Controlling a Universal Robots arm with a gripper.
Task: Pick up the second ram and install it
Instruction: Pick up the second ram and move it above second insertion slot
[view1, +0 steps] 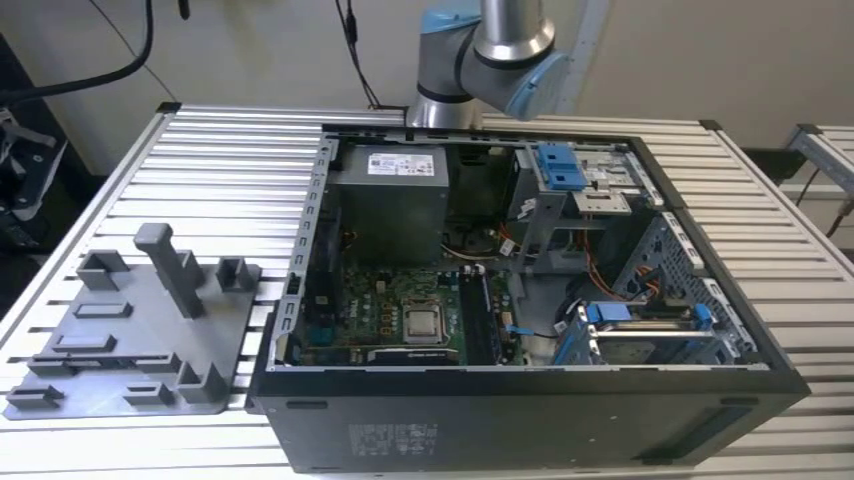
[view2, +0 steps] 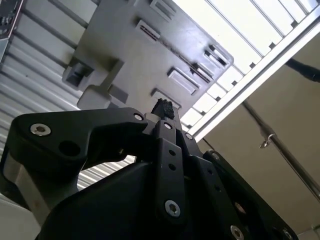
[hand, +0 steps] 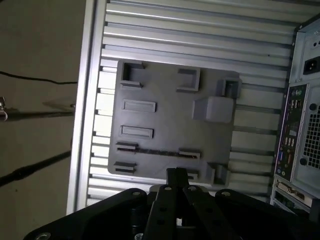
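My gripper (hand: 177, 174) hangs high above the grey fixture plate (hand: 170, 120), its black fingers closed together with nothing between them. In the second wrist view the fingertips (view2: 162, 107) meet in front of the same plate (view2: 125, 45). The plate (view1: 134, 340) lies on the slatted table at the exterior view's left, a thin dark ram stick standing in one pair of its slotted holders. The second ram is in view. The arm's elbow (view1: 487, 50) stands behind the open computer case (view1: 534, 372).
The case lies on its side with the motherboard (view1: 387, 310), a power supply (view1: 387, 195) and blue drive latches (view1: 561, 165) exposed. Its rear port panel (hand: 292, 135) borders the plate. A tall post (view1: 174, 268) rises from the plate. The table edge (hand: 82, 125) drops to the floor.
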